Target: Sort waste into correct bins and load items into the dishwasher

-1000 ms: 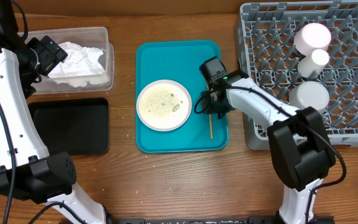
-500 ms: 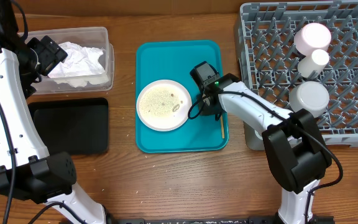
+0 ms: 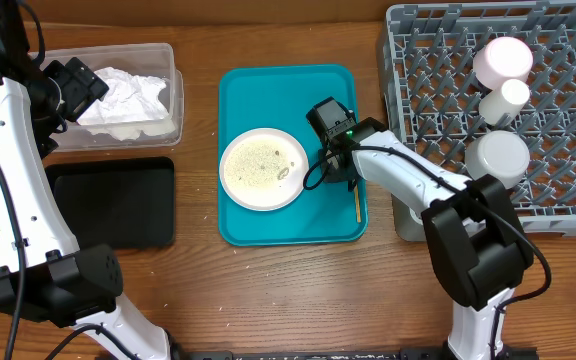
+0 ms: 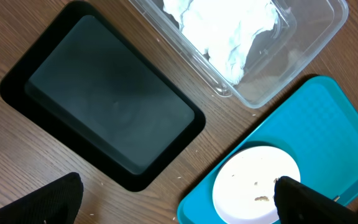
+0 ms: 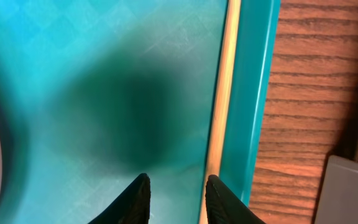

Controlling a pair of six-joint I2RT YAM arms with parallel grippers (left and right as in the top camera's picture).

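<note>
Because the wooden chopstick (image 5: 221, 93) lies hard against the right wall of the teal tray (image 5: 257, 93), the right gripper (image 5: 176, 186), fingers a narrow gap apart and empty, probably needs to shift right and straddle it before closing. The plate (image 3: 236, 190), strewn with rice scraps (image 3: 258, 160), sits mid-frame overhead, with the dish rack (image 3: 438, 60) at upper right. The left gripper (image 4: 173, 202) hangs wide open, holding nothing, near the clear tub (image 3: 168, 60).

A wooden table (image 3: 268, 290) is seen, on which a clear tub (image 3: 176, 95), a black tray (image 3: 108, 205), a teal tray (image 3: 268, 100) and a grey dish rack (image 3: 438, 90) are set.
</note>
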